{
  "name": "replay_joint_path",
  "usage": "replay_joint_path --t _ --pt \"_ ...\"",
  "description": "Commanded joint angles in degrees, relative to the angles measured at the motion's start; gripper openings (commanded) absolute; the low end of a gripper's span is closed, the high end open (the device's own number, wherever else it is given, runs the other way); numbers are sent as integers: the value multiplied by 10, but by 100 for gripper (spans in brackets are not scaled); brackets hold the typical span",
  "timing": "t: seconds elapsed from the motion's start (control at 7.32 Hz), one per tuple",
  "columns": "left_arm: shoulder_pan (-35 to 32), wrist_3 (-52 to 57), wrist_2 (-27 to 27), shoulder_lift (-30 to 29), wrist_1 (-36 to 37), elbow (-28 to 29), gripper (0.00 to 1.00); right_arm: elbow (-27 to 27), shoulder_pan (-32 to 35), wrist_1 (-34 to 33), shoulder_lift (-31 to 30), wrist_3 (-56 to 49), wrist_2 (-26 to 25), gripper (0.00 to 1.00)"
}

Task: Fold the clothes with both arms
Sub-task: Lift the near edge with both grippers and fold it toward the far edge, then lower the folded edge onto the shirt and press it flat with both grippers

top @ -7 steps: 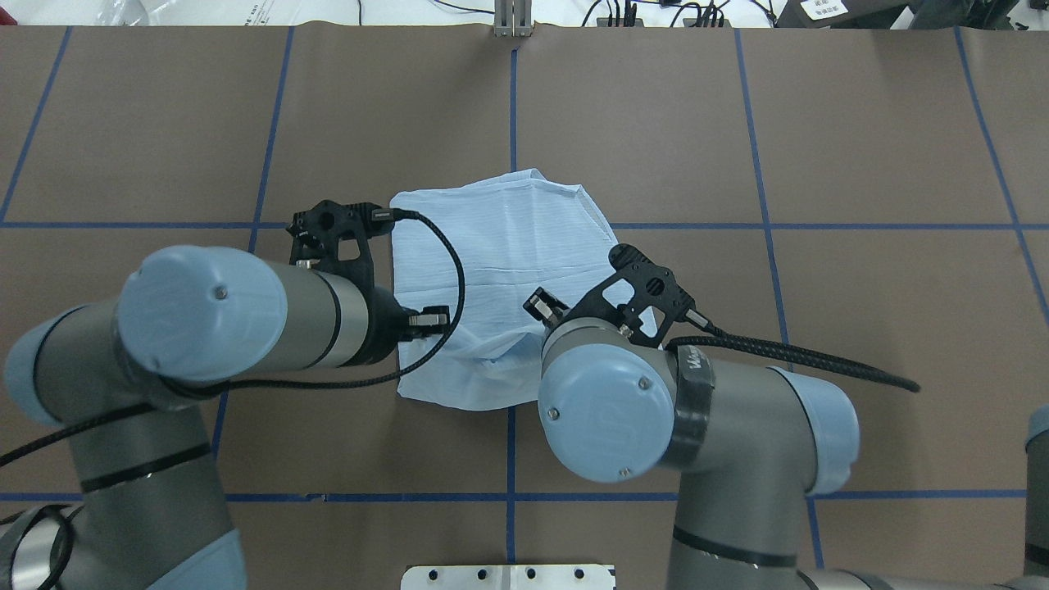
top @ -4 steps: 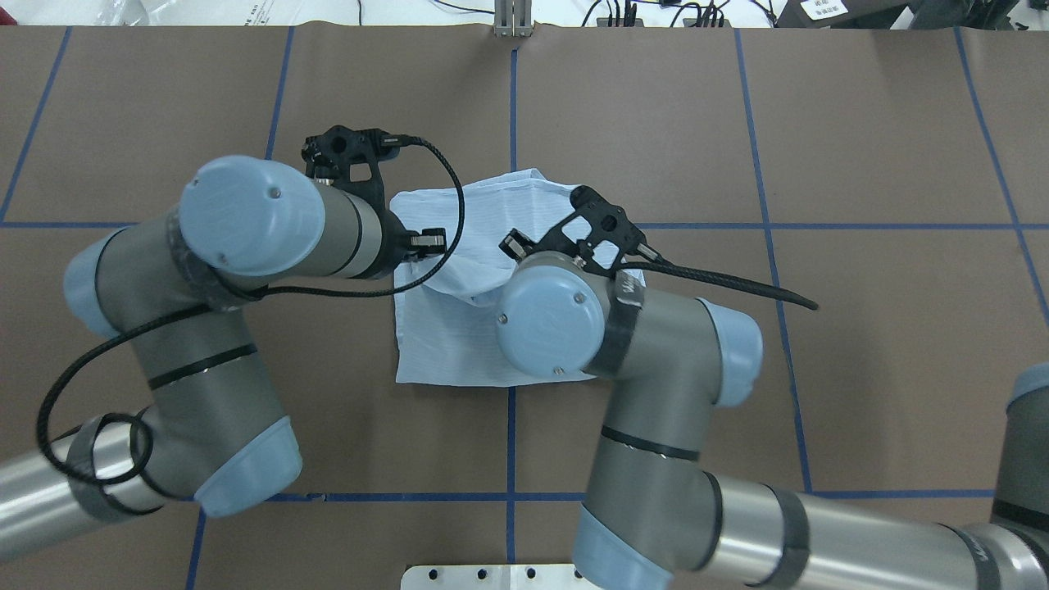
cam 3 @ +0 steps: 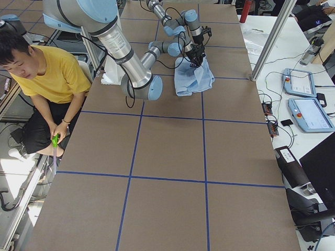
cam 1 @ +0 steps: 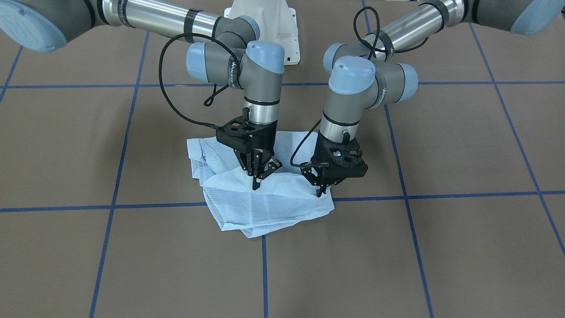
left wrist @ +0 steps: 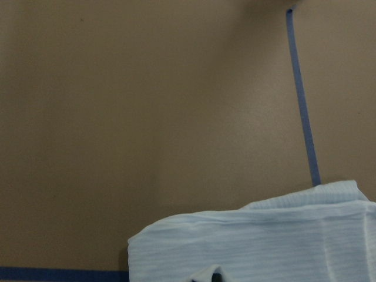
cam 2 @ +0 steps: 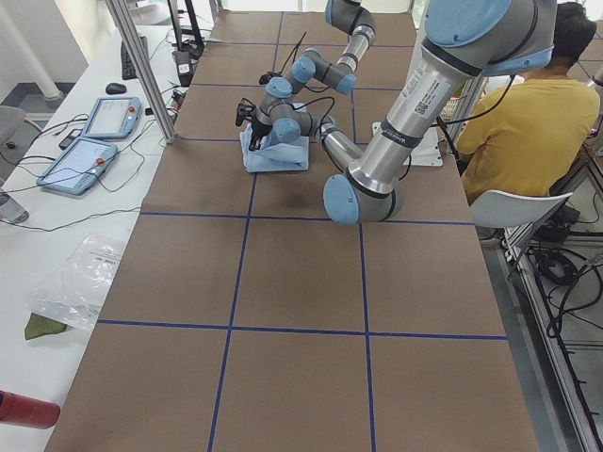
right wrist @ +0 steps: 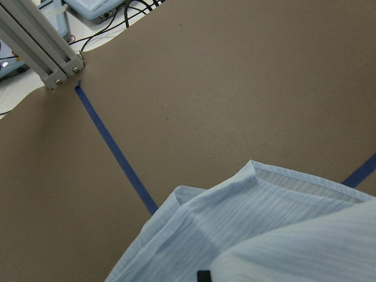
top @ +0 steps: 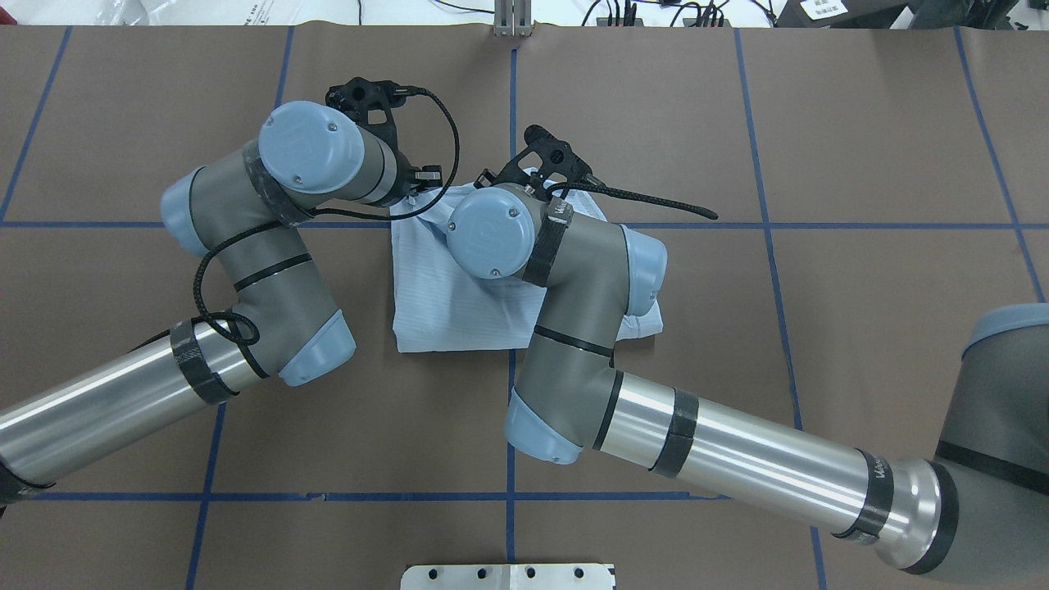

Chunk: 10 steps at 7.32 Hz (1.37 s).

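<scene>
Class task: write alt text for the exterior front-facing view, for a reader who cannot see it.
The right end effector, on the view's left, and the left end effector each reach down and appear to pinch a folded-over layer of a pale-blue shirt. It lies on a brown table marked with blue tape lines.

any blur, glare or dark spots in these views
Front-facing: sharp, with even light and hardly any shadow; shirt, left hand and right hand all show clearly. Overhead: sharp, with a glare streak on the right arm; the arms partly hide both hands. Left wrist: dim and soft. Right wrist: brighter, with the shirt's stripes crisp. Side views: clear, but the shirt is small and far off.
</scene>
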Motion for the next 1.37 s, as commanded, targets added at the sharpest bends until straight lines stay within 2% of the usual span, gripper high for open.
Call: replay_joint_path --t 0.0,0.14,0.55,0.68,0.82,0.96,1.09,1.23 --pt "-2 0 0 -6 -18 34 0 -66 11 24 35 -5 2 0" --pt "-3 3 5 -6 -18 35 0 -84 15 43 36 -7 3 0" --pt "-12 31 8 -7 -19 35 0 -90 33 45 35 -33 20 0" --pt "-13 32 8 -5 -33 35 11 -90 38 45 36 -53 22 72" --pt "-16 73 5 0 -60 34 99 -89 46 45 39 -77 39 100" --pt "-23 107 -2 1 -68 29 100 -88 62 44 49 -100 87 100" --pt "-33 120 -44 2 -66 27 100 -86 70 42 55 -107 113 100" --pt "-42 154 -62 30 -68 1 100 -86 69 42 57 -106 114 100"
